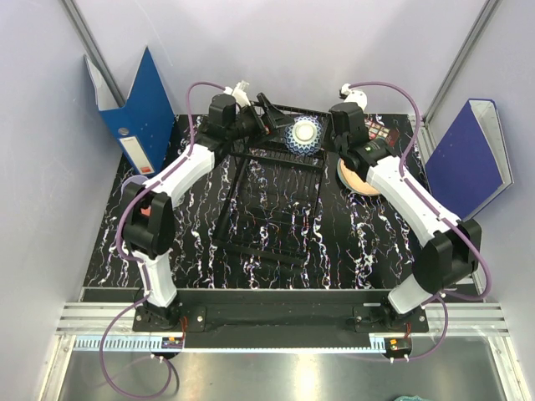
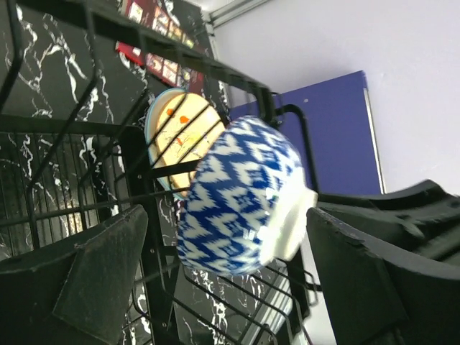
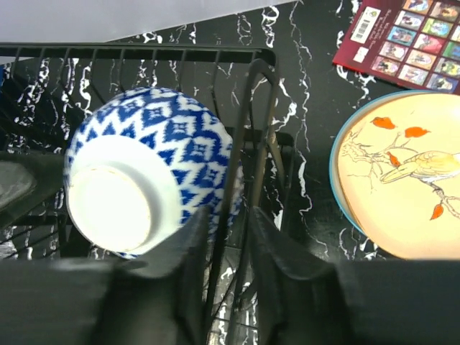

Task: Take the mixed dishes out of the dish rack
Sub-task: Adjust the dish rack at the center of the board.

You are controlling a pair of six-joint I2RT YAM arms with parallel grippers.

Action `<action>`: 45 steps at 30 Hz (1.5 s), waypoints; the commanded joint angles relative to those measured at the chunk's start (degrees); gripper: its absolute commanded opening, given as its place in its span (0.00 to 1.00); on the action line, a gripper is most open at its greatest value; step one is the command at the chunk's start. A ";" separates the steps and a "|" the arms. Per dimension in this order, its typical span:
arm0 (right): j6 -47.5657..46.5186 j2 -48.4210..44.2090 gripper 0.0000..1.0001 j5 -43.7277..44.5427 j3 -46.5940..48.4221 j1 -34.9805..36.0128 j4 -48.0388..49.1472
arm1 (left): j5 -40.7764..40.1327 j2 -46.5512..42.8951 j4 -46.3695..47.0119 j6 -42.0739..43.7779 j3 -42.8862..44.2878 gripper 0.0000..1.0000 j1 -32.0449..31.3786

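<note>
**Item.** The bowl (image 1: 303,134) is blue with a white zigzag-diamond pattern and a plain white foot. It sits mouth down, foot up, in the raised far end of the rack (image 1: 272,209), close to the counter's far edge. No chip or crack is discernible. The flat near part of the rack holds no dishes.

**Second dish.** A cream plate (image 3: 402,180) with a blue rim, orange leaves and a bird on a branch lies flat on the counter. It is just outside the rack's right side, toward the far right corner. In the top view the right arm covers part of it.

**Tools.** The left gripper (image 2: 226,215) is spread wide. The bowl sits beyond the gap and neither finger touches it. The right gripper (image 3: 228,230) is at the rack's right side beside the bowl. Its fingers are close together, with a rack wire running through the narrow gap. Whether they pinch that wire cannot be told.

**Surface.** The counter (image 1: 201,259) is black with white veining. A dark red printed item with a grid of small pictures lies near the far right corner, beyond the plate.

**Room.** The walls are pale lavender-grey. One blue binder (image 1: 138,104) stands at the far left corner. Another (image 1: 468,154) leans off the right edge.
</note>
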 commanded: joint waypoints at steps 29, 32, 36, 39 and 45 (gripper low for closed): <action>-5.76 4.73 0.00 -0.75 7.23 -0.62 -4.88 | 7.26 2.76 17.79 -11.63 -0.63 0.82 0.55; -5.67 4.47 0.00 -1.01 7.14 -0.62 -4.62 | 6.39 2.68 14.20 -9.36 -0.01 0.82 0.46; -5.41 4.20 0.00 -1.36 6.70 -0.53 -4.53 | 0.68 1.36 4.98 -2.96 2.35 0.83 0.37; -5.15 4.38 0.00 -1.45 6.62 -0.53 -4.35 | -4.24 2.14 -6.26 2.84 7.87 0.84 -0.50; -5.14 4.73 0.00 -1.89 6.88 -0.62 -4.35 | -9.44 4.16 -18.51 7.88 15.71 0.84 -2.96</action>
